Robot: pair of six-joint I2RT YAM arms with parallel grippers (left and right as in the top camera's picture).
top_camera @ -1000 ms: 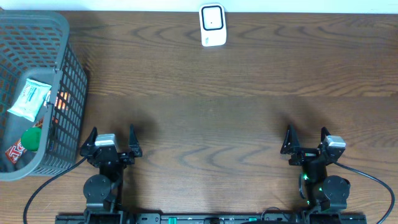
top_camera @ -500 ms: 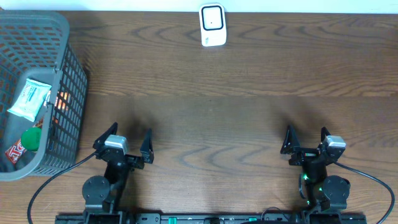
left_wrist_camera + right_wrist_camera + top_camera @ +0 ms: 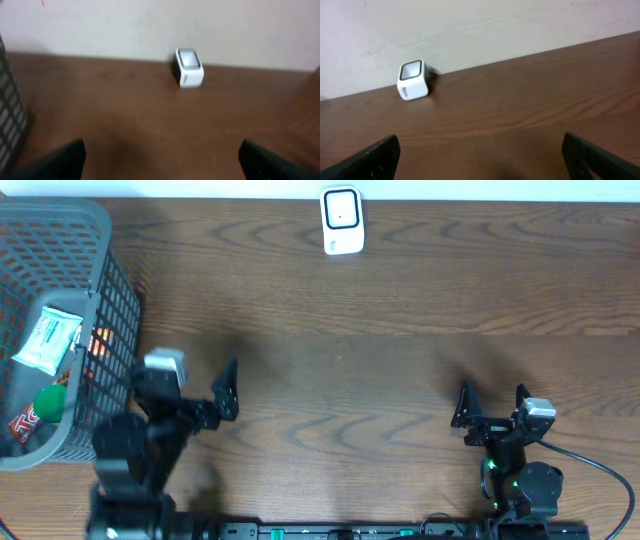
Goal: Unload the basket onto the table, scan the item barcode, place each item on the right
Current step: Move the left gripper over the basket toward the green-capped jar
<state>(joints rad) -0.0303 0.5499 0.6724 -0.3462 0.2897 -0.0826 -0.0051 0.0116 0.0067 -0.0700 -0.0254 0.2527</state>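
Left pincer (image 3: 183, 398) and right pincer (image 3: 492, 412) gape wide, empty, over brown wooden desk (image 3: 340, 350), white boxy scanner (image 3: 342, 220) well apart.

Count: 1 scanner (image 3: 341, 221), 1 basket (image 3: 112, 298), 1 table (image 3: 380, 360), 2 grippers.
Grippers: 1 left gripper (image 3: 185, 383), 1 right gripper (image 3: 492, 396), each with 2 fingers (image 3: 65, 160), so 4 in all; both pairs show in the wrist views. In the basket, 3 items can be counted: 1 white-green packet (image 3: 47, 340), 1 green ball (image 3: 48, 402), 1 red wrapper (image 3: 22, 423). There is also 1 orange patch (image 3: 100, 340) behind the mesh; can't tell whether that is a fourth item. Each wrist view shows 1 scanner, the same unit.
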